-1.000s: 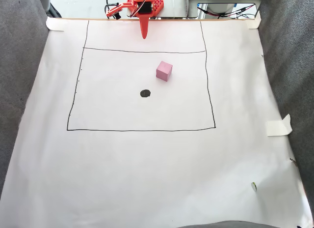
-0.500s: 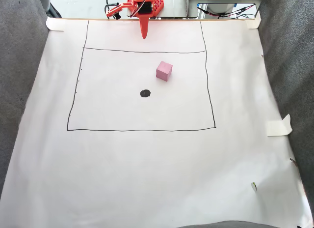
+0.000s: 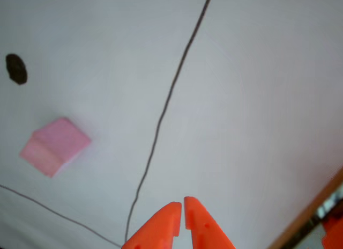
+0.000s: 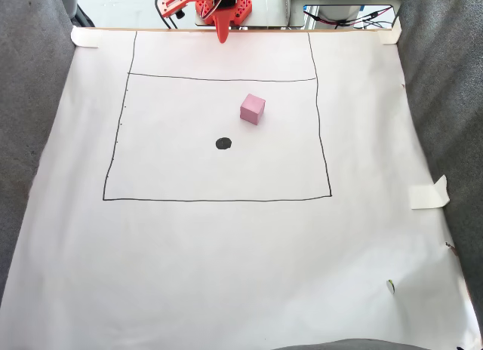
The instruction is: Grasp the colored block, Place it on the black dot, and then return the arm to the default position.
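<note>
The pink cube rests on the white paper inside the drawn rectangle, up and to the right of the black dot. Cube and dot lie apart. The other view has the pink cube at the left and the black dot at the far left edge. My orange gripper hangs at the paper's far edge, well clear of the cube, its pointed jaws together. From the bottom of the other view the gripper points up, shut with nothing between its tips.
A thin dark drawn line runs past the gripper tips. White paper covers the table, taped at corners, with a tape tab at the right. Grey fabric flanks both sides. Cables lie beyond the far edge.
The arm has pulled back toward the far edge; its tip now reaches less far onto the paper. Cube and dot have not moved.
</note>
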Controlling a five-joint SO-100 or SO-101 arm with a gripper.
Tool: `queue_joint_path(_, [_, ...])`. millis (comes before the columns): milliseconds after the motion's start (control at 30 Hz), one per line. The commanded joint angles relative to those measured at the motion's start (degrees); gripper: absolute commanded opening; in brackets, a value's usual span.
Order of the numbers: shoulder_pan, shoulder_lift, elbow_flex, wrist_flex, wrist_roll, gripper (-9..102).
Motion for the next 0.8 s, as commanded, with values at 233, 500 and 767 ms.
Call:
queue_joint_path(233, [-1.49,-29.0,-30.85,13.54,-6.15,0])
queue_joint_path(500, [-2.72,-46.32,-53.17,24.26,-8.17,0])
queue_joint_path(767, [-4.22,-60.73,-63.28,23.38,-11.43,0])
